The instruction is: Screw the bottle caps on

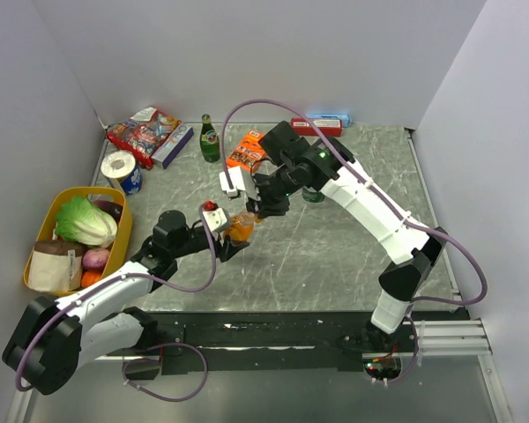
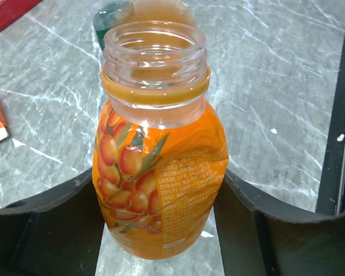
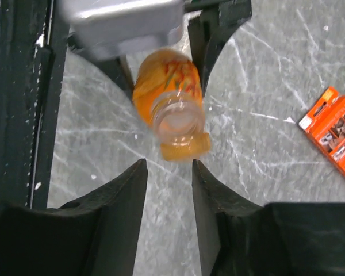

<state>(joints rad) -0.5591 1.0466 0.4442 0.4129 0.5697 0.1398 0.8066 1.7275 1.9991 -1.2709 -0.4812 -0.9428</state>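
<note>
The squat orange bottle point(image 1: 241, 229) point(image 2: 161, 172) stands upright with its mouth bare, and my left gripper point(image 1: 236, 240) point(image 2: 161, 198) is shut on its body, one finger on each side. The orange-brown cap point(image 3: 186, 148) shows blurred beside the bottle's mouth point(image 3: 175, 112), just past my right gripper's fingertips and not between them. My right gripper point(image 1: 263, 210) point(image 3: 168, 164) is closing right above the bottle. The dark green bottle point(image 1: 313, 195) point(image 2: 112, 14) stands behind, partly hidden by the right arm.
A yellow basket point(image 1: 44, 231) of vegetables stands at the left edge. Along the back lie a tall green glass bottle point(image 1: 210, 139), an orange packet point(image 1: 245, 150) point(image 3: 333, 135), a red snack bag point(image 1: 141, 132), a tape roll point(image 1: 121, 167) and a red box point(image 1: 317, 129).
</note>
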